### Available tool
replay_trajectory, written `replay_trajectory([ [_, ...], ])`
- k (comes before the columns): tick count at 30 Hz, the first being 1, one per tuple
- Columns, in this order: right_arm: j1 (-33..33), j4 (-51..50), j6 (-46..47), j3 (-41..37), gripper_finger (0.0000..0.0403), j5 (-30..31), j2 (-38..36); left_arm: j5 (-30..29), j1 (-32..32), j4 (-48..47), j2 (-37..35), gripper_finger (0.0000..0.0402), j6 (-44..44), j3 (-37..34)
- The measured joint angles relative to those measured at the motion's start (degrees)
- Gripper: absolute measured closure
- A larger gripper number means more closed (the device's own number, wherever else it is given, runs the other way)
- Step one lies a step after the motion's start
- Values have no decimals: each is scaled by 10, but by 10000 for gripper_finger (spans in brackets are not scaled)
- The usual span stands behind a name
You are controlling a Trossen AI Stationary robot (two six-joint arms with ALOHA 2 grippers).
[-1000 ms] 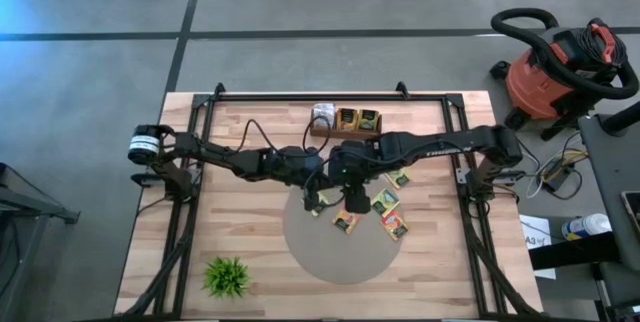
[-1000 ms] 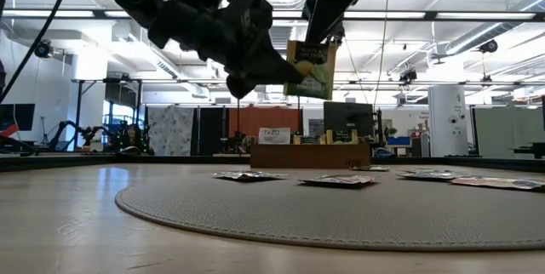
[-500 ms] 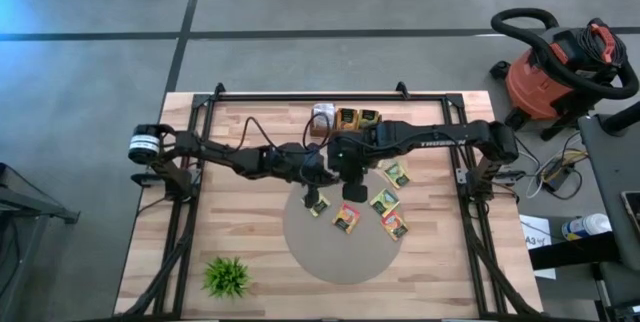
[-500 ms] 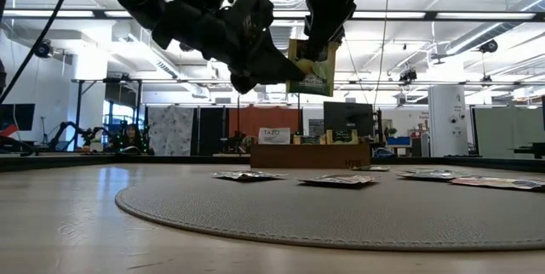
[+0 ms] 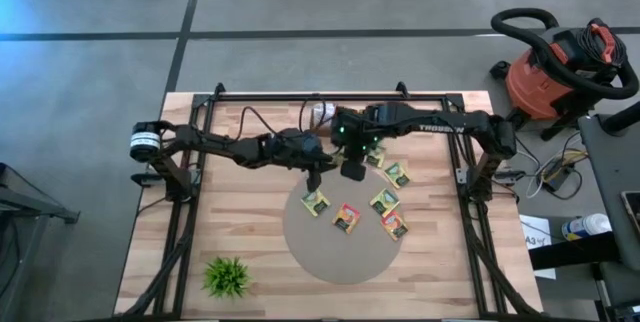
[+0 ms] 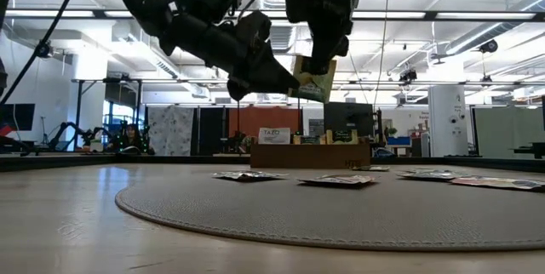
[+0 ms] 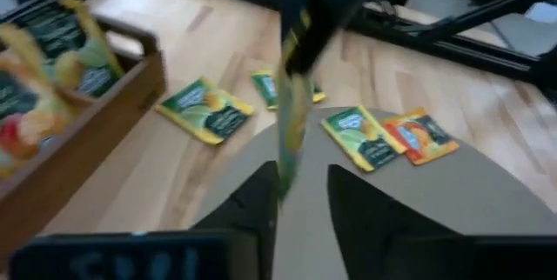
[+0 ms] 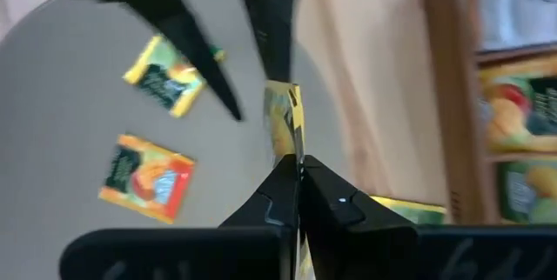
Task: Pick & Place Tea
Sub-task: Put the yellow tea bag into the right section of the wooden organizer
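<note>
right gripper (image 8: 296,171) pinched tight on yellow-green sachet (image 6: 313,77), held in air above far edge of round grey mat (image 5: 320,252), near wooden box (image 7: 83,132) at far side of table (image 5: 250,252). left gripper (image 7: 300,197) just beside it, fingers parted, sachet edge between them. six more sachets (image 5: 347,218) lie flat on mat and table.
</note>
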Motion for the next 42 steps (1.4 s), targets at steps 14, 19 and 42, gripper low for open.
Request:
replay_trajectory([
  [14,-201,-79,-213,-1,394,32,1,-14,68,-50,-32,262,-65,-7],
  [19,-241,-79,-271,-2,394,15,23,-24,98,-57,-44,262,-96,-6],
  [42,-280,-21,-312,-2,383,0,127,-55,111,-147,-83,262,-106,-6],
])
